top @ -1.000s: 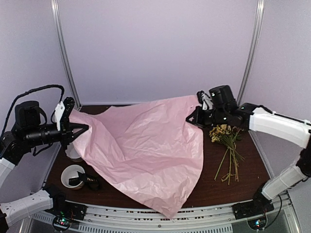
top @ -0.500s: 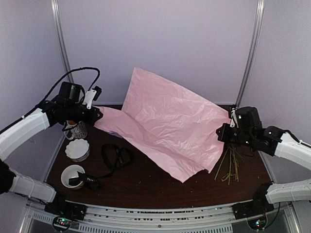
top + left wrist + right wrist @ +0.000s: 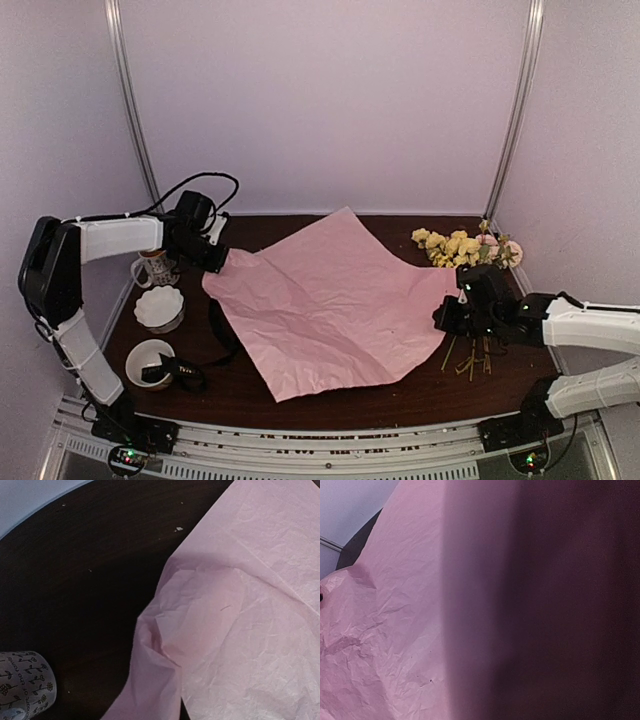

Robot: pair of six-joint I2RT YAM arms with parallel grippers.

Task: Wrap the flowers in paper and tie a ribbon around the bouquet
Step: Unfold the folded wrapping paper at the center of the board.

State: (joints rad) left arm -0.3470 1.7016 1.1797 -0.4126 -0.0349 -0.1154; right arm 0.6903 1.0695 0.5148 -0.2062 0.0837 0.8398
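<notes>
Paper point(image 3: 330, 300) now lies spread almost flat mid-table, left and right corners still held up; flowers point(image 3: 462, 246) lie just off its right corner. Left gripper point(image 3: 222, 258) closed, pinching the left corner; right gripper point(image 3: 445, 318) closed at the right corner, grip unclear. We judge spreading still under way.

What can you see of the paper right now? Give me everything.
The paper is a large, thin, pale pink sheet, crinkled all over. It lies spread almost flat on the dark table like a diamond, with one corner pointing to the back. Its left corner is bunched into the left gripper and its right corner meets the right gripper; both look pinched shut on it. The flowers lie off its right side, their blooms clear of the sheet.
</notes>
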